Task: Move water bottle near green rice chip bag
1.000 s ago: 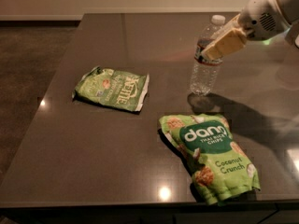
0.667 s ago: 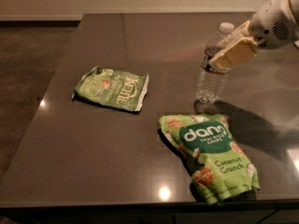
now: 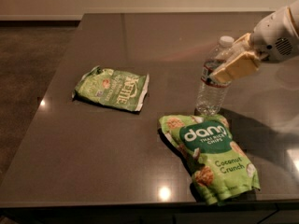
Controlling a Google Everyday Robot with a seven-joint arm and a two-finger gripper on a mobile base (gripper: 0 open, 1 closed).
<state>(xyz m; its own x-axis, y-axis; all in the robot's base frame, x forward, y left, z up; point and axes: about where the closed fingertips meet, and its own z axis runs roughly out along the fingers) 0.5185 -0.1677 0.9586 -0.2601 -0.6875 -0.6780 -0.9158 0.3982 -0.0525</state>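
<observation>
The water bottle [image 3: 211,90] is a small clear ribbed bottle with a white cap and a red-striped label band. It stands upright, its base just behind the top edge of the green rice chip bag [image 3: 210,155], a bright green "dang" pouch lying flat near the table's front right. My gripper [image 3: 230,62] reaches in from the right and is shut on the bottle's upper half, one tan finger [image 3: 236,68] across its front.
A smaller pale green "Kettle" bag [image 3: 113,88] lies flat at the middle left of the dark table [image 3: 93,143]. The table's front edge runs just below the dang pouch. The floor lies beyond the left edge.
My gripper has carried the bottle to the right and toward the front, bringing it down close behind the dang pouch. The two bags have not moved.
</observation>
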